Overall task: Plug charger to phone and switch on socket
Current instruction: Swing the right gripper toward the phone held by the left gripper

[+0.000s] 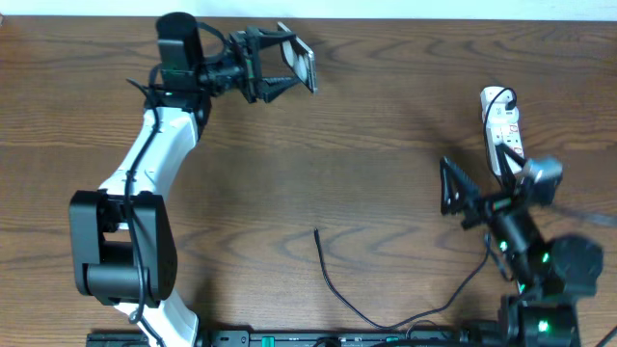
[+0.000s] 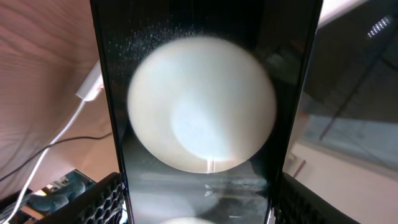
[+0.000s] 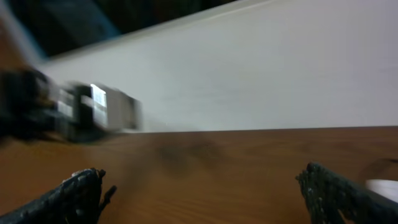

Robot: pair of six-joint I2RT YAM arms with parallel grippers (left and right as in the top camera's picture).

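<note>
Phone [image 1: 305,66] is clamped in my left gripper [image 1: 291,67], the fingers [image 2: 106,200] narrowed onto its two long edges. From my left wrist the phone [image 2: 199,112] fills the middle of the view. Its long axis runs crosswise to the way my fingers point, and its glossy face mirrors a round white light. From overhead it lies across my left fingertips, but I cannot tell how steeply it tilts.

My right gripper [image 1: 445,186] is spread wide with nothing between the fingers [image 3: 78,194], well above the wooden table [image 1: 386,145]; that wrist view is blurred.

The socket [image 1: 501,123] lies ahead of those fingertips and off to their right. Its long axis runs crosswise to the way the gripper points.

The charger [image 1: 317,237] lies on the table far to the left of my right fingertips and nearer the front edge, well apart from them. Its free tip points toward the far edge, and the cable trails back in a curve toward my right arm's base. The tip is well apart from the phone.
</note>
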